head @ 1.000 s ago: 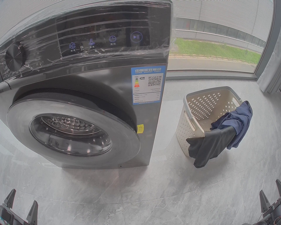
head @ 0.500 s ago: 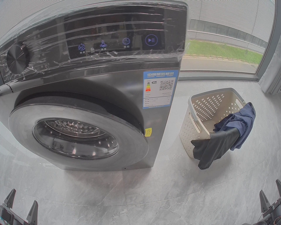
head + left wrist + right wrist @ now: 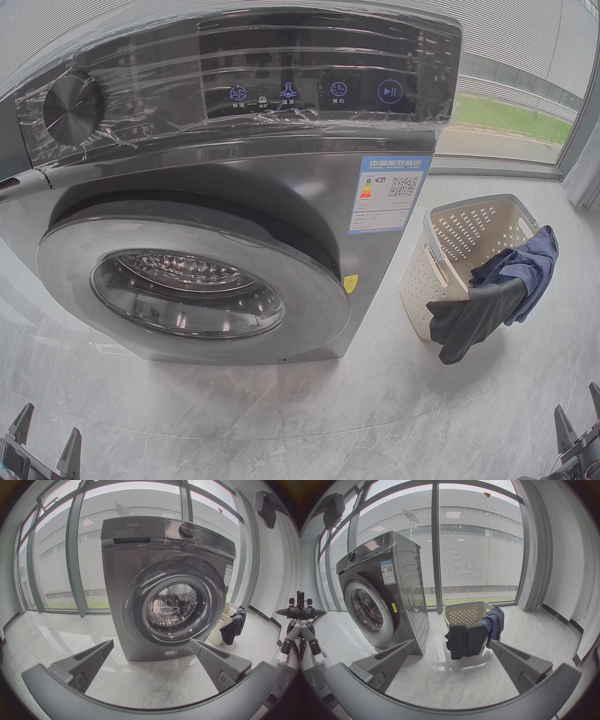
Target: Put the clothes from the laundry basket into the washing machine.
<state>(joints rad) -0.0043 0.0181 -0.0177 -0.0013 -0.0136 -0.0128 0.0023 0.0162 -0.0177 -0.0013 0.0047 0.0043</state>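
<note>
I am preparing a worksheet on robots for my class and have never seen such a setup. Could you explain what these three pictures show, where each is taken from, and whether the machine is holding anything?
This is a two-armed robot on wheels. One picture looks down from its head. The other two come from a camera on each wrist, so each shows that arm's own pincer up close. The left pincer and right pincer are both open and hold nothing. On the floor stands a washing machine with its round door shut. Beside it, on the robot's right, sits a pale basket. A dark grey garment and a blue garment hang over its rim. The job is to move those clothes into the machine.
</note>
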